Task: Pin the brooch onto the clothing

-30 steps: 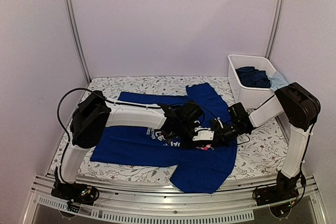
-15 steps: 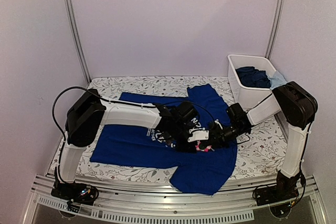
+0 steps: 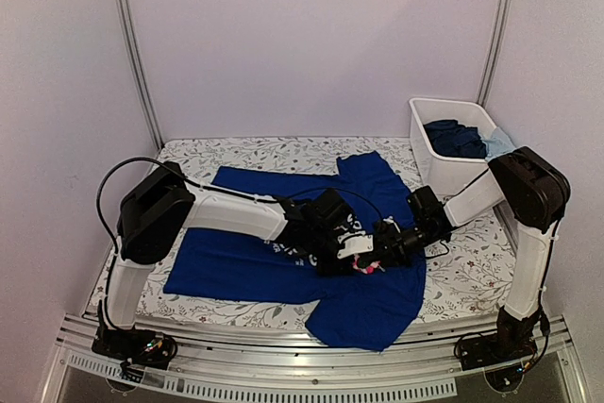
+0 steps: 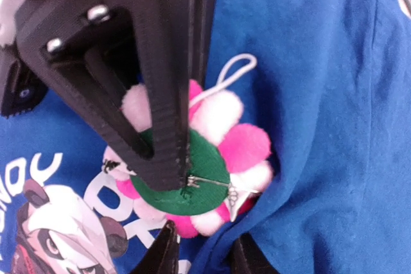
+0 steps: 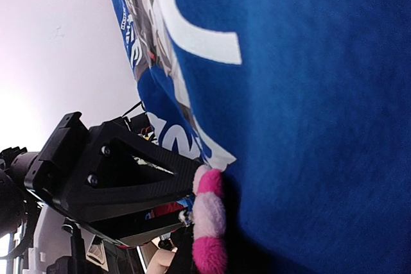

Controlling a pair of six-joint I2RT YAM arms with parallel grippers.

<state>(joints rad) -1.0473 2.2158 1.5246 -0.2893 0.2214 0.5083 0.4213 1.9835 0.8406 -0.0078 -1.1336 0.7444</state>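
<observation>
Clamps brooch (image 4: 212,181) in right claw (image 3: 373,258) against shirt (image 4: 321,94); straddles bunched shirt with left claw (image 4: 205,256), gripping or loose cannot tell.

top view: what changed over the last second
The left arm shifted its elbow left and lowered its wrist toward the near edge, uncovering more white print on the royal-blue T-shirt. Nothing was visibly taken or released. The left tool stayed beside the pink pom-pom flower brooch, the right tool stayed shut on it, and the white plastic bin did not move.
</observation>
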